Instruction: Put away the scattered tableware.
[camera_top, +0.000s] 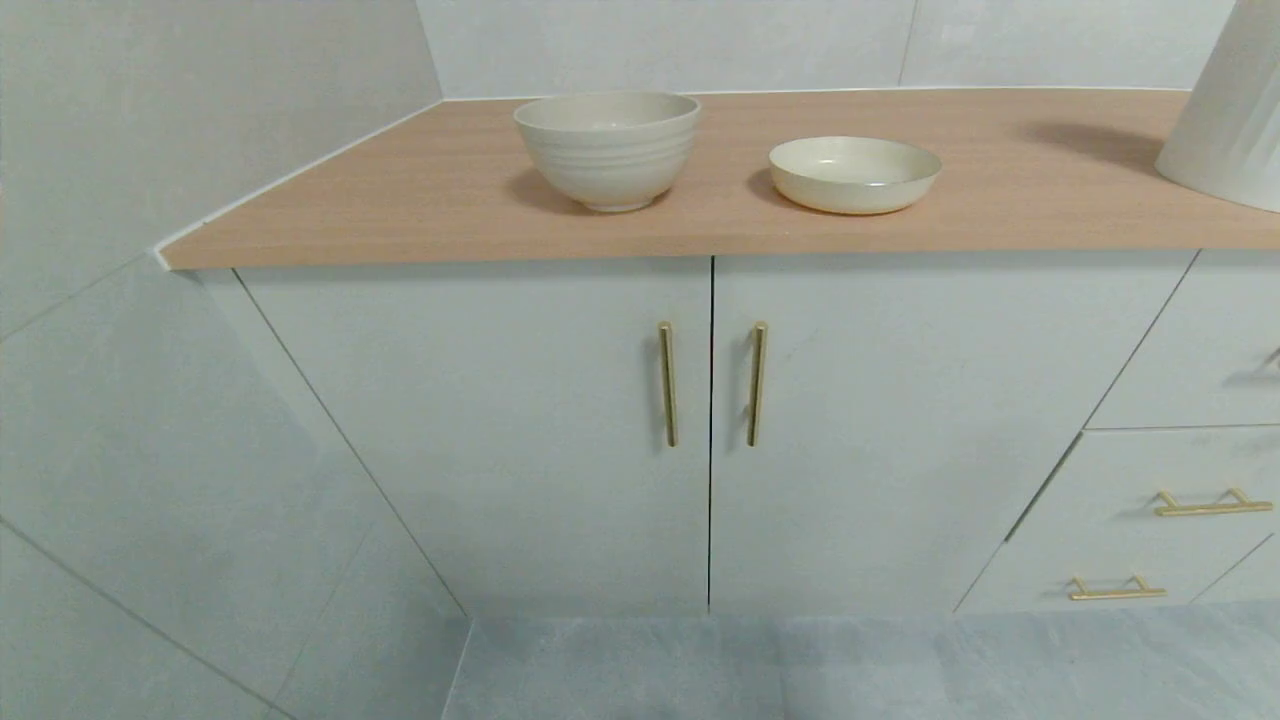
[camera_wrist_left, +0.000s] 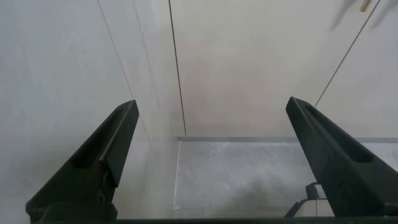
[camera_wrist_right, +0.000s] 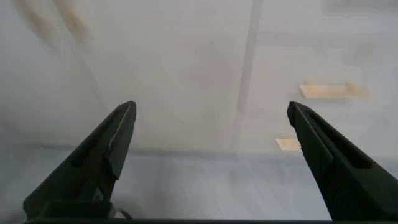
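Head view records a deep ribbed bowl (camera_top: 606, 150) and a shallow round dish (camera_top: 854, 174) side by side on the wood-grain countertop (camera_top: 400, 205). Wrist views add left gripper (camera_wrist_left: 212, 102) and right gripper (camera_wrist_right: 211, 106), both spread wide, empty, facing smooth cabinet fronts (camera_wrist_left: 249, 62).

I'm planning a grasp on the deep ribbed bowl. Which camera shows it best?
The head view: the deep bowl stands whole on the wooden counter, left of the shallow dish. Both wrist views face the cabinet fronts and floor lower down.
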